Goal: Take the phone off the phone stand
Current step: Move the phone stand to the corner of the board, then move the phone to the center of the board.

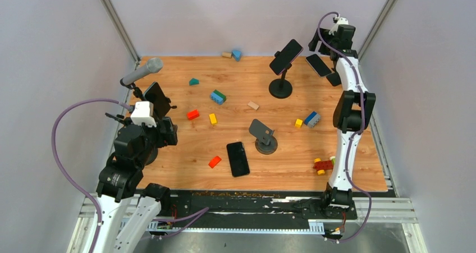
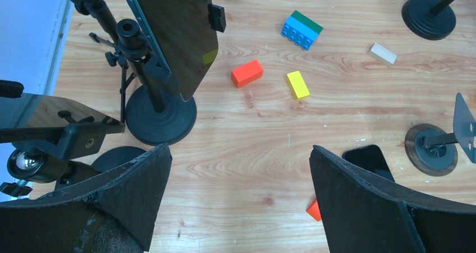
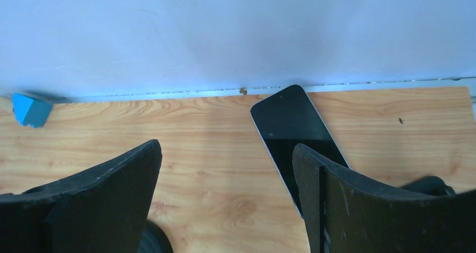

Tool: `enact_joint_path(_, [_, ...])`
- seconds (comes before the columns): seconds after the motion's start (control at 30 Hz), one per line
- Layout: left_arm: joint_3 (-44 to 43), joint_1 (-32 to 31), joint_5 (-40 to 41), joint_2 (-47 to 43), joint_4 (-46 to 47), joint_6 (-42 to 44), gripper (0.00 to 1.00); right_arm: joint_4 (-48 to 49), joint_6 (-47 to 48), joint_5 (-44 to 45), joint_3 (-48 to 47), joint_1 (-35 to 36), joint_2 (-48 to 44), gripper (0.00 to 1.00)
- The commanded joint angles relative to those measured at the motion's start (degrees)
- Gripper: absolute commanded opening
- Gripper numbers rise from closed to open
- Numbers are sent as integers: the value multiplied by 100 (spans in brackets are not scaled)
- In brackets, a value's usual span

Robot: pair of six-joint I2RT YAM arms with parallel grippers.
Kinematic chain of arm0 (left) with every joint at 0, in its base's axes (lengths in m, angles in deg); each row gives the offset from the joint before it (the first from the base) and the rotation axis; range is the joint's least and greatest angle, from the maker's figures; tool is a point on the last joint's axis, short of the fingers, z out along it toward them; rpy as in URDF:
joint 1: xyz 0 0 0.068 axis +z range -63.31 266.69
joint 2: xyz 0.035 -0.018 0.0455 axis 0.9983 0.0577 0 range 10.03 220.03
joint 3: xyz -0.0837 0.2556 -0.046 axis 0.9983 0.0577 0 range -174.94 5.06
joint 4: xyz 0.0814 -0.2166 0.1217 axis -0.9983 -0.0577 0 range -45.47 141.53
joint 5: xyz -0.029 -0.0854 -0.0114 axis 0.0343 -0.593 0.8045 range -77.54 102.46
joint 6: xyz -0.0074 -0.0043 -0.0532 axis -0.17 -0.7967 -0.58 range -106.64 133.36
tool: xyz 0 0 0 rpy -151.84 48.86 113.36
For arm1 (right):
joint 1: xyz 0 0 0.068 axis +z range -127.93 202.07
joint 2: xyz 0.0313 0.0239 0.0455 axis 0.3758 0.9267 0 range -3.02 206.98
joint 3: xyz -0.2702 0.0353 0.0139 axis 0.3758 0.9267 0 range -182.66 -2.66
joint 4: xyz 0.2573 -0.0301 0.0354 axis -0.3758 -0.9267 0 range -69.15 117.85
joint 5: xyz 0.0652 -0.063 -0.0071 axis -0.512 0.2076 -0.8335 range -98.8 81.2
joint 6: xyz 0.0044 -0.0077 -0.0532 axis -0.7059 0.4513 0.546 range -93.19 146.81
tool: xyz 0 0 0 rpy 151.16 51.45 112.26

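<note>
While a loose phone (image 1: 238,159) lies flat just beside the empty stand (image 1: 262,136), other phones sit mounted, so the work looks to be at the approach step. Near and left of that stand, the left gripper (image 2: 240,157) hovers with jaws spread wide and nothing between them, a clamped phone (image 2: 168,34) just beyond it. Behind the stand, a tall-stand phone (image 1: 286,56) tilts upward. Farthest, right of the stand, the right gripper (image 3: 225,149) gapes empty too, facing a dark phone (image 3: 286,124) partly hidden by one finger. Next, I judge, it must centre on that phone's edges and close.
</note>
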Motion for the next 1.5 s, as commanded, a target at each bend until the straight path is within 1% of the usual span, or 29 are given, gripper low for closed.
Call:
enact_joint_path(0.0, [-2,42,34,-3,179,95,100,-182,-605,192,-652,16,796,87])
enact_joint_path(0.1, [-7,50,46,30,181,95,100,-124,-1041,390,-804,24,1104,87])
enact_joint_path(0.23, [-7,59,43,61,187,94,100,-5,-1375,950,-656,24,1194,87])
enact_joint_path(0.27, [-7,59,41,69,181,91,100,-5,-1380,1085,-619,24,1180,87])
enact_joint_path(0.37, [-7,68,33,73,180,93,100,-15,-1342,2103,-377,24,1030,87])
enact_joint_path(0.43, [-7,75,21,77,184,98,100,-15,-1223,2584,-277,24,947,87])
enact_joint_path(0.6, [-7,85,13,75,191,104,100,-51,-770,3236,-295,26,966,87])
enact_joint_path(0.7, [-2,94,6,78,196,104,100,-56,-615,3031,-398,7,1072,88])
enact_joint_path(0.77, [-2,94,3,83,202,100,100,-46,-503,2694,-488,-6,1152,90])
enact_joint_path(0.97, [-6,94,3,85,192,102,100,80,-378,1084,-569,-121,1346,93])
enact_joint_path(1.07, [-2,94,4,93,193,103,100,68,-444,693,-568,-211,1442,95])
enact_joint_path(1.3, [2,103,-5,104,201,113,100,-58,-355,518,-438,-323,1487,94])
enact_joint_path(1.37, [2,110,-13,114,198,113,100,-54,-250,658,-422,-312,1431,94])
enact_joint_path(1.47, [2,119,-27,123,197,113,100,-59,-210,1126,-471,-319,1366,94])
